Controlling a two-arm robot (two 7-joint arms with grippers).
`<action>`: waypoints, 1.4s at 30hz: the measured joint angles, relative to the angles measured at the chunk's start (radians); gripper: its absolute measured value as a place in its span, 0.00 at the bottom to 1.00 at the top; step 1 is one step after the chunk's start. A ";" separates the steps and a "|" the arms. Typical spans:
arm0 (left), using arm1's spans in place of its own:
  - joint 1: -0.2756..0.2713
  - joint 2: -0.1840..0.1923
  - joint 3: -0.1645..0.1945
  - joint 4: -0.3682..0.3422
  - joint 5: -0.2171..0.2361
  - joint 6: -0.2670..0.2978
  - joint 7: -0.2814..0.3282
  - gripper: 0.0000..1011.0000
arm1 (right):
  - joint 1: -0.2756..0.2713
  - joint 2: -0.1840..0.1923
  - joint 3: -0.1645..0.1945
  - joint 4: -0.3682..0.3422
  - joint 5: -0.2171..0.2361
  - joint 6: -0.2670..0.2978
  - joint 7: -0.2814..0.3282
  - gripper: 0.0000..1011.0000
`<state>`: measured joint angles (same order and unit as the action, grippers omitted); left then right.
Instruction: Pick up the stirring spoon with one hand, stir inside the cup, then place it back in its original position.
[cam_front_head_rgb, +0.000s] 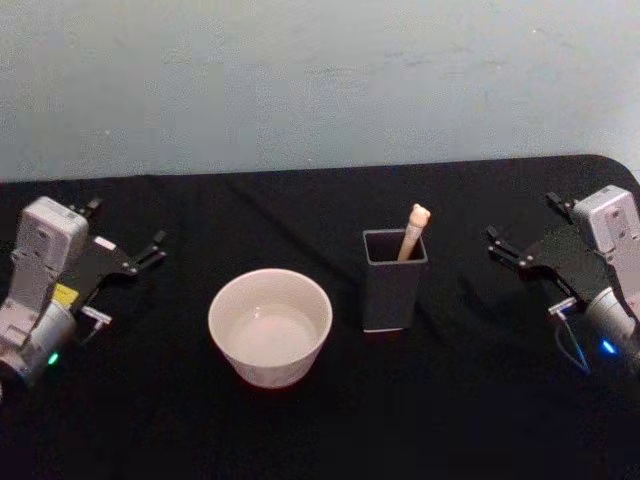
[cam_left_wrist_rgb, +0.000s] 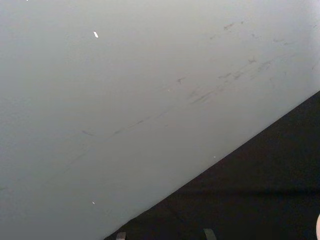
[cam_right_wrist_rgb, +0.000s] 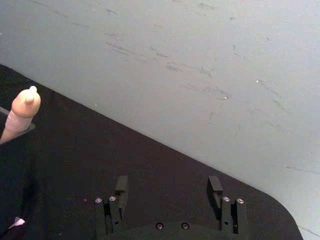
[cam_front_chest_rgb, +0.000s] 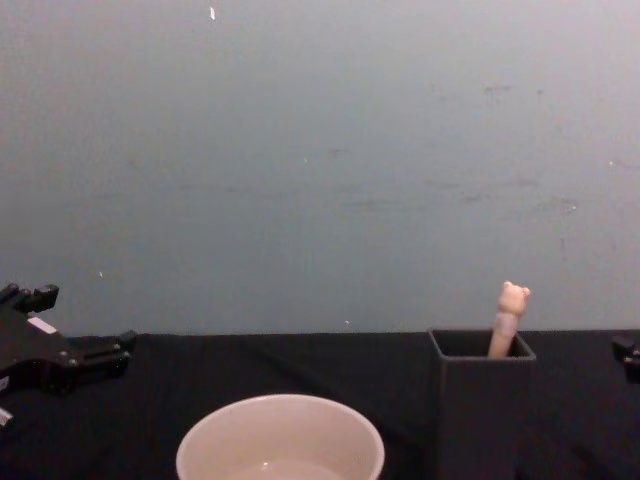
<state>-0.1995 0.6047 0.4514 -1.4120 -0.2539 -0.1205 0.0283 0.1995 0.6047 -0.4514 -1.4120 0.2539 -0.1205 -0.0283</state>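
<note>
Black-clothed table (cam_front_head_rgb: 300, 205) against a pale wall (cam_front_head_rgb: 300, 80). Cup (cam_front_head_rgb: 268, 368) sits near the middle, slightly to the robot's left, upright with its mouth open to the head camera. Holder (cam_front_head_rgb: 393, 295) stands upright just beside the cup on its right, not touching it. Spoon (cam_front_head_rgb: 414, 228) stands in the holder, bear-head end up and clear of the rim, leaning toward the far right corner of the mouth; its bowl is hidden inside. In the chest view the bear head (cam_front_chest_rgb: 513, 298) pokes above the holder's rim (cam_front_chest_rgb: 482, 352). Left gripper (cam_front_head_rgb: 155, 250) is low over the cloth at the table's left side, well apart from the cup, fingers spread, nothing between them. Right gripper (cam_front_head_rgb: 497, 245) is at the right side, near the holder but apart from it, pointing past it toward the wall; the right wrist view shows its fingers (cam_right_wrist_rgb: 121, 186) parted and empty, with the spoon handle (cam_right_wrist_rgb: 22, 112) off to one edge.
</note>
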 joint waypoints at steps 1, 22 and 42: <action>0.000 0.000 0.000 0.000 0.000 0.000 0.000 0.99 | 0.000 0.000 0.000 0.000 0.000 0.000 0.000 0.99; 0.000 0.000 0.000 0.000 0.000 0.000 0.000 0.99 | -0.032 -0.004 0.051 -0.041 0.079 -0.008 0.086 0.99; 0.000 0.000 0.000 0.000 0.000 0.000 0.000 0.99 | -0.104 0.014 0.139 -0.134 0.461 0.100 0.518 0.99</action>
<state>-0.1996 0.6047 0.4514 -1.4120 -0.2539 -0.1205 0.0282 0.0956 0.6184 -0.3125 -1.5457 0.7147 -0.0208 0.4901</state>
